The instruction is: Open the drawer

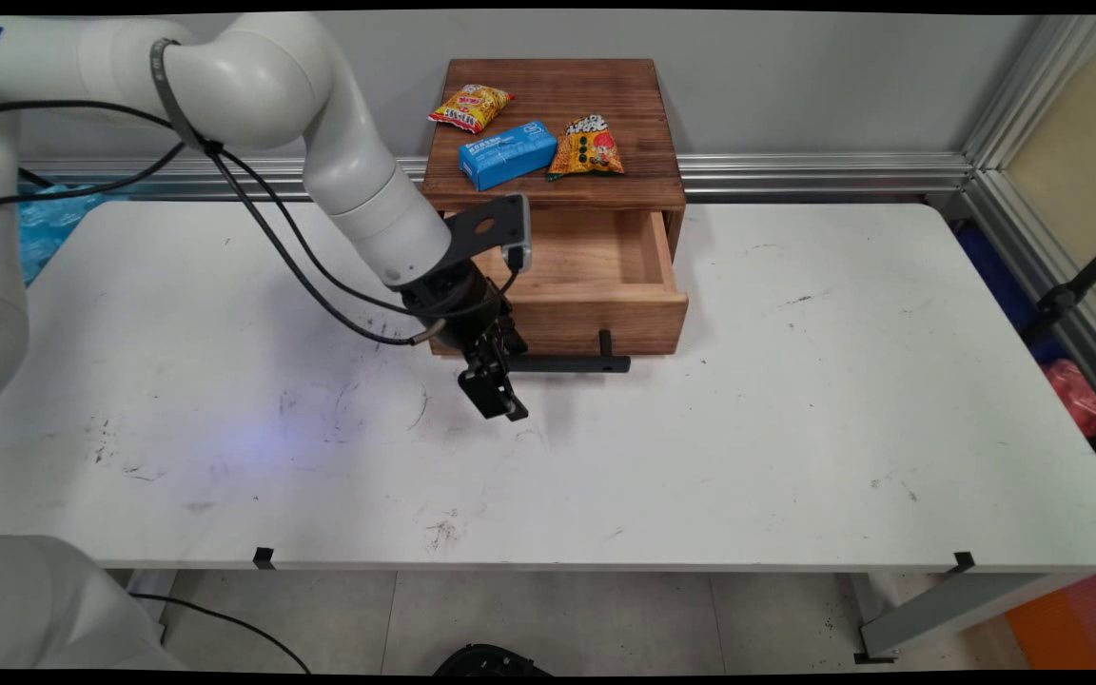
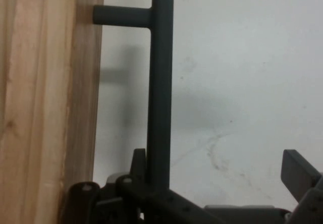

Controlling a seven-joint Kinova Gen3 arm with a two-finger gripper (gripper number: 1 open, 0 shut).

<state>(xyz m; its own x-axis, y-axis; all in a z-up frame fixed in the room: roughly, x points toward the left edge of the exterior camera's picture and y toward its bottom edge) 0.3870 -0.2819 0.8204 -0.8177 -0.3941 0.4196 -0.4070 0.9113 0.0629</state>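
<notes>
A wooden cabinet (image 1: 553,95) stands at the back of the table with its drawer (image 1: 596,309) pulled out and nothing visible inside. A black bar handle (image 1: 567,362) runs along the drawer's front. My gripper (image 1: 500,398) hangs low at the handle's left end, just in front of the drawer. In the hand view the handle (image 2: 160,82) runs between my fingers, close against the left finger (image 2: 139,163), while the right finger (image 2: 299,172) stands well apart from it. The gripper (image 2: 218,167) is open and holds nothing.
On the cabinet's top lie a yellow snack bag (image 1: 470,107), a blue box (image 1: 508,154) and an orange-red snack bag (image 1: 587,146). The white table (image 1: 795,428) stretches wide to the right and front. Black cables (image 1: 272,228) hang from the arm.
</notes>
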